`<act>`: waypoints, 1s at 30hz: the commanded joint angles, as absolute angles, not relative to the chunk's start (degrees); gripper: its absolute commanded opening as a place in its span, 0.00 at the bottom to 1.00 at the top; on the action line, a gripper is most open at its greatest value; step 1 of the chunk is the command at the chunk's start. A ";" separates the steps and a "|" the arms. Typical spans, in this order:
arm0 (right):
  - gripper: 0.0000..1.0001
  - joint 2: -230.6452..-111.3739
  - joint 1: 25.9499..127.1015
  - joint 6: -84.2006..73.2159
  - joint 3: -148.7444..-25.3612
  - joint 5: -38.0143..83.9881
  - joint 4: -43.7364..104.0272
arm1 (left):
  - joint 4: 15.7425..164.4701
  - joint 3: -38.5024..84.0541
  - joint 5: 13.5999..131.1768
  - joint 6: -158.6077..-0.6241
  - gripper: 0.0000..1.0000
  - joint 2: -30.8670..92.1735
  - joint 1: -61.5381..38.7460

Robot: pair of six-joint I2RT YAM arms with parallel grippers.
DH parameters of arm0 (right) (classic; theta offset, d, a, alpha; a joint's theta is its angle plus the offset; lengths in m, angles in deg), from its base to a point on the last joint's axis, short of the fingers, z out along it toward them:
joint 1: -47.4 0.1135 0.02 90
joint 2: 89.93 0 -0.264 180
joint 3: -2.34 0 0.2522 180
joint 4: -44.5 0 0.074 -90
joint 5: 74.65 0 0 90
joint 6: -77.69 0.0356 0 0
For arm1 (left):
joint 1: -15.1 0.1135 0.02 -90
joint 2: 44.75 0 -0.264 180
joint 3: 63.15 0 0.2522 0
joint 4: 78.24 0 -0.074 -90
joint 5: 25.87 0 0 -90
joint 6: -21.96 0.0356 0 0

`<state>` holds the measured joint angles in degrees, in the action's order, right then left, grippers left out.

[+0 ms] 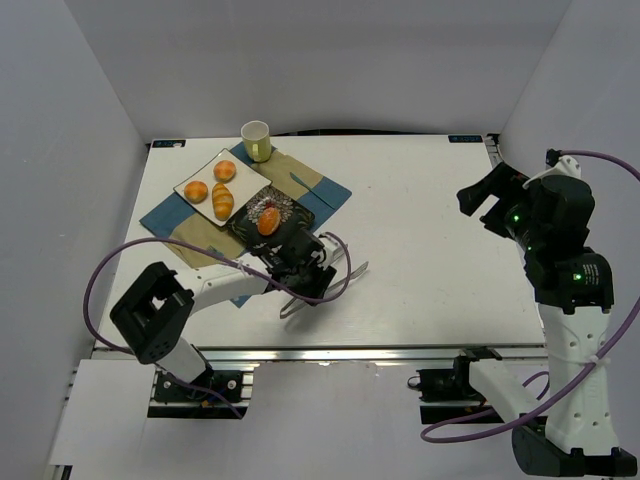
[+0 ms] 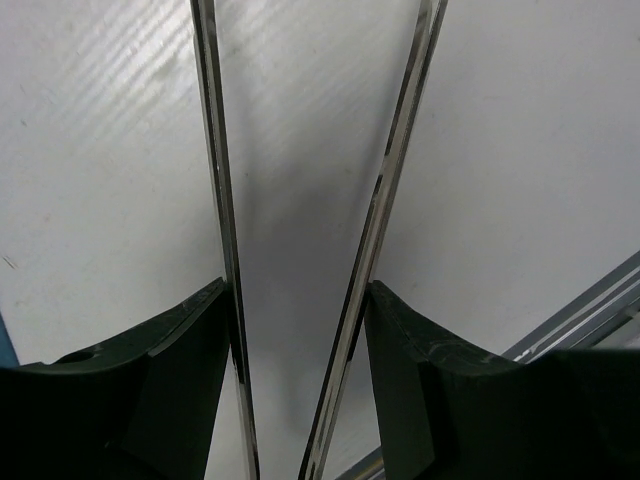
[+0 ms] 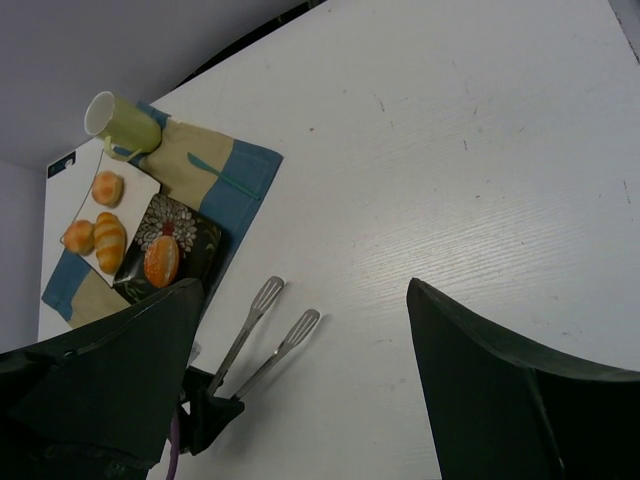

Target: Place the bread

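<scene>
One orange bread roll lies on a dark floral plate; it also shows in the right wrist view. Three more rolls lie on a white plate behind it. My left gripper is shut on metal tongs, just in front of the dark plate; the tongs' tips are spread, empty, over bare table. In the left wrist view my gripper presses on both tong arms. My right gripper is open and empty, raised at the far right.
A green mug stands at the back of the blue and tan placemat under the plates. Grey walls stand on three sides. The table's metal front rail runs close below the tongs.
</scene>
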<state>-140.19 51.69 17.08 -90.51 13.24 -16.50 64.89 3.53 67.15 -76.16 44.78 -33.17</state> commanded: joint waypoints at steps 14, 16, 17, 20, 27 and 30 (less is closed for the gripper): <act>0.89 -139.06 51.97 16.70 -90.43 13.76 -16.02 | 70.52 -2.64 65.01 -77.27 0.76 40.85 -34.03; 0.89 -139.06 51.97 16.61 -90.43 13.76 -16.02 | 69.64 -2.20 63.18 -76.91 0.77 40.42 -34.03; 0.89 -139.06 51.97 16.44 -90.52 13.76 -16.02 | 69.11 -1.59 62.90 -76.74 0.83 40.15 -34.03; 0.89 -138.97 51.88 16.43 -90.52 13.59 -16.10 | 66.21 -0.09 61.58 -76.30 0.96 38.40 -34.03; 0.89 -139.50 51.88 17.66 -90.34 13.06 -16.19 | 55.94 7.18 60.44 -77.26 0.98 29.97 -34.11; 0.89 -141.33 51.88 18.45 -90.43 13.41 -17.51 | 49.52 13.41 55.62 -79.19 0.98 25.57 -34.12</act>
<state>-140.06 51.69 17.43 -90.38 13.59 -16.94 56.06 6.31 60.36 -77.29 31.71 -33.78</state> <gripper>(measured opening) 0.895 0.982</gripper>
